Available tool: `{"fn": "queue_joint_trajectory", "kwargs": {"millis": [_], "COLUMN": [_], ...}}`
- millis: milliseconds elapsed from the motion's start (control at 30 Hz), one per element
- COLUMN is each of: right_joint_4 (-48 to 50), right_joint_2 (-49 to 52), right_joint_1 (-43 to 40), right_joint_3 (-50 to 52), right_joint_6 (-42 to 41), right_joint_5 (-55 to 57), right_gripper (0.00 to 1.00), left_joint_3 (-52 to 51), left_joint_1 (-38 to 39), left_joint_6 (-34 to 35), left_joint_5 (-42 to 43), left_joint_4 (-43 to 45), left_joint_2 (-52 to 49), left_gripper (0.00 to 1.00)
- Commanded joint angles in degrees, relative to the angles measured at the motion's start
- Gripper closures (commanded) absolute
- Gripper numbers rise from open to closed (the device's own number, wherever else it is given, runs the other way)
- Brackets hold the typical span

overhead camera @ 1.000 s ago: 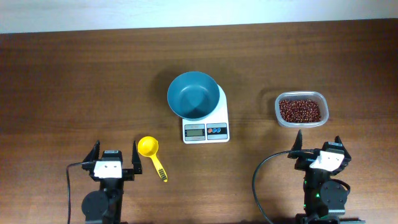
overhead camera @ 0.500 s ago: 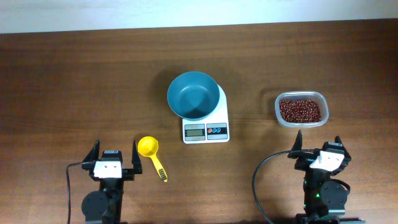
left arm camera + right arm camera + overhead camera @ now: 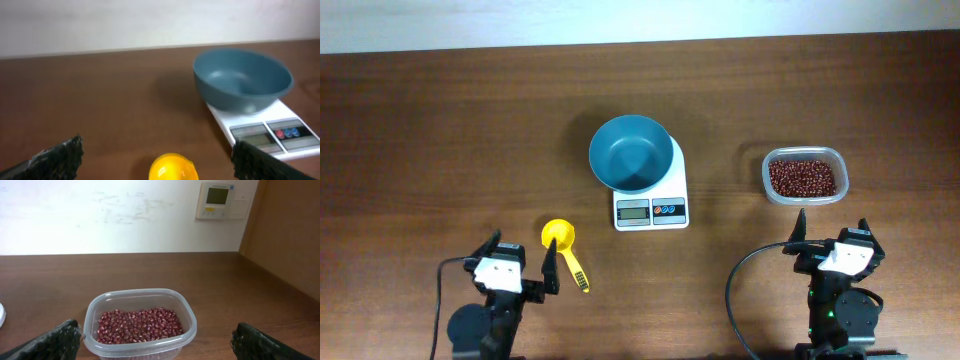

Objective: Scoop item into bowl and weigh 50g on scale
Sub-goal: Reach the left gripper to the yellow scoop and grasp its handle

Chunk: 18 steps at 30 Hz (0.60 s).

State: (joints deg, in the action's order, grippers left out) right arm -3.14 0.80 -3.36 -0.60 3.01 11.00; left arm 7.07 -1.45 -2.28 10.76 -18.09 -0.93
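Holding both pairs of jaws spread fully apart, I am gripping nothing with either the left gripper [image 3: 523, 250] or the right gripper [image 3: 833, 232]. Both are hovering toward the near edge of the table [image 3: 440, 130], the left one by the near-left part and the right one by the near-right part. The left gripper is angling toward a yellow scoop [image 3: 558, 236], which is lying just ahead of it and nearer its right-hand finger, cup end pointing toward the far edge. The bowl [image 3: 631, 153] is sitting on the scale [image 3: 651, 210] midway along the table, overhanging the platform's far-left corner and showing a bare blue inside. The beans [image 3: 802, 177] are lying in a clear container [image 3: 836, 158] toward the right edge, directly ahead of the right gripper and well apart from the scale.
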Motion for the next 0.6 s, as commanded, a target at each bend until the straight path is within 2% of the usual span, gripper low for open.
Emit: {"fn": "queue_joint_trajectory", "kwargs": {"millis": [0, 233, 367, 567], "right_joint_4": [-0.50, -0.52, -0.52, -0.50], "right_joint_2": [-0.55, -0.55, -0.55, -0.55], "right_joint_1": [-0.42, -0.42, -0.42, -0.42], "right_joint_3": [0.28, 0.28, 0.28, 0.28], "right_joint_6": [-0.02, -0.02, -0.02, -0.02], "right_joint_5": [-0.28, -0.28, -0.28, -0.28], "right_gripper": [0.01, 0.01, 0.01, 0.01], "left_joint_3": [8.74, 22.97, 33.48, 51.28], "left_joint_1": [0.17, 0.17, 0.17, 0.20], "left_joint_6": [1.51, 2.71, 7.58, 7.63], "left_joint_5": [1.49, 1.44, 1.49, 2.93], "left_joint_4": [-6.64, -18.71, -26.47, -45.16], "left_joint_2": [-1.22, -9.60, -19.58, -37.24], "left_gripper": [0.01, 0.01, 0.01, 0.01]}}
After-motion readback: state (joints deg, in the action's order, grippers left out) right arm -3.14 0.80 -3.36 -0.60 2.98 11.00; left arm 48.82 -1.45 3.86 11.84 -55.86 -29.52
